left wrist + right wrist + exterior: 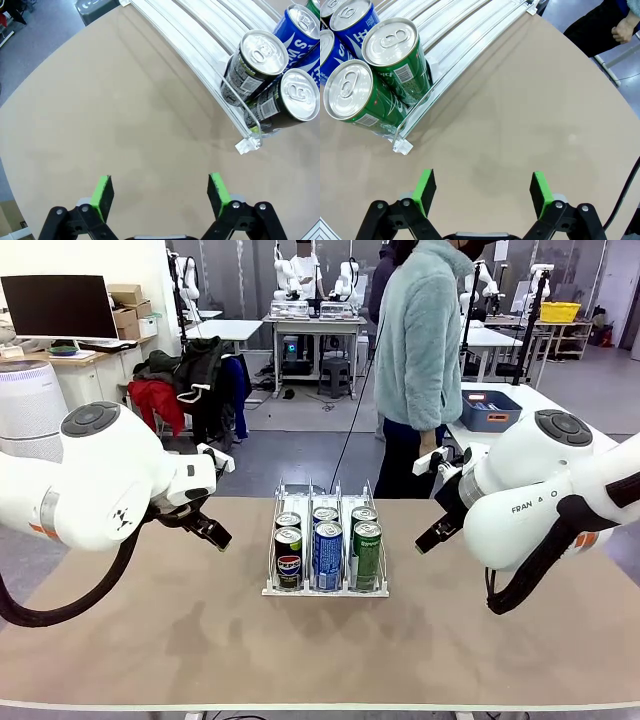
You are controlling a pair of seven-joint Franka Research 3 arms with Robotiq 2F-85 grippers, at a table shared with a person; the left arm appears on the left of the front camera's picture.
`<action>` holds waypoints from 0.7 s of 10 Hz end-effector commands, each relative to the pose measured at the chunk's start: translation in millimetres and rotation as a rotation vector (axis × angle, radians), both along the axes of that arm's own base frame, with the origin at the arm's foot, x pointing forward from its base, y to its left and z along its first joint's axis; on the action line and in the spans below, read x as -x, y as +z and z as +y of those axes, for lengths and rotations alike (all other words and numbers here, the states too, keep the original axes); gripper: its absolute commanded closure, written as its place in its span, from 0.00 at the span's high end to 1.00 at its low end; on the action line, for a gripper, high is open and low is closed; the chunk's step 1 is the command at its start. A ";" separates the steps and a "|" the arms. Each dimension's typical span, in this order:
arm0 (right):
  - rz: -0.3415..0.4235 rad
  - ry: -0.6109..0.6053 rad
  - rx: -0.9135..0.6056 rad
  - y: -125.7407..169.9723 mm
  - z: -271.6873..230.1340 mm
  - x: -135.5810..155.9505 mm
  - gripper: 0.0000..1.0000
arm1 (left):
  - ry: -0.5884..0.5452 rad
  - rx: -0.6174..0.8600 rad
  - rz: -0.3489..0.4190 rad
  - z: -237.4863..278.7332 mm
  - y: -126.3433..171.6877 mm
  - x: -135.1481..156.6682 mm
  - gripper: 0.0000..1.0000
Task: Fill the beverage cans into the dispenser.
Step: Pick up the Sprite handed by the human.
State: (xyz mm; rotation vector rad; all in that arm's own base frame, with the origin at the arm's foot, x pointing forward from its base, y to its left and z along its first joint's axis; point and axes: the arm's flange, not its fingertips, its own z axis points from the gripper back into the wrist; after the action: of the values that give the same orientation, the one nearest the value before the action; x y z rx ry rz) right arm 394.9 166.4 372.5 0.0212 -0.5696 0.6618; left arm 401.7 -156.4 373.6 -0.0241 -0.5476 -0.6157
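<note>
The clear three-lane dispenser (272,540) stands mid-table with two cans in each lane: black Pepsi cans (289,558) left, blue cans (328,554) in the middle, green cans (367,554) right. In the left wrist view the black cans (252,70) and the dispenser rail (200,65) lie up right. In the right wrist view the green cans (395,57) and blue cans (352,20) sit up left in the dispenser (465,35). My left gripper (160,192) is open over bare table, left of the rack. My right gripper (482,189) is open, right of the rack.
A person in a light fleece jacket (420,330) stands at the far edge, one hand (622,30) hanging near the table. A dark blue bin (490,410) sits on another table behind. Bare tabletop (320,650) stretches along the near side.
</note>
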 end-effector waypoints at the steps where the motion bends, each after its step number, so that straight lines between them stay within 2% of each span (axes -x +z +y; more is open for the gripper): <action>1: 0.040 0.028 -0.062 7.7 6.7 1.6 1.00 | -0.088 0.022 0.050 -9.1 12.8 -4.6 1.00; 2: 0.082 0.048 -0.121 11.7 13.9 8.0 1.00 | -0.134 0.052 0.079 -5.2 26.8 0.6 1.00; 4: 0.156 0.126 -0.211 36.7 8.2 7.3 1.00 | -0.189 0.109 0.087 -3.7 51.3 7.0 1.00; 5: 0.175 0.134 -0.238 47.4 10.3 16.0 1.00 | -0.233 0.123 0.100 -1.2 63.4 15.6 1.00; 7: 0.210 0.176 -0.284 79.6 -1.0 10.8 1.00 | -0.318 0.144 0.096 3.8 91.4 16.6 1.00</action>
State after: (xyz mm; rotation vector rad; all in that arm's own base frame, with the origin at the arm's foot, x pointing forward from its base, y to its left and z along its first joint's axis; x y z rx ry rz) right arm 372.6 181.8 447.3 0.3762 -0.4814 0.7217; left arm 380.2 -162.7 458.6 -0.2335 -0.5107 -0.8300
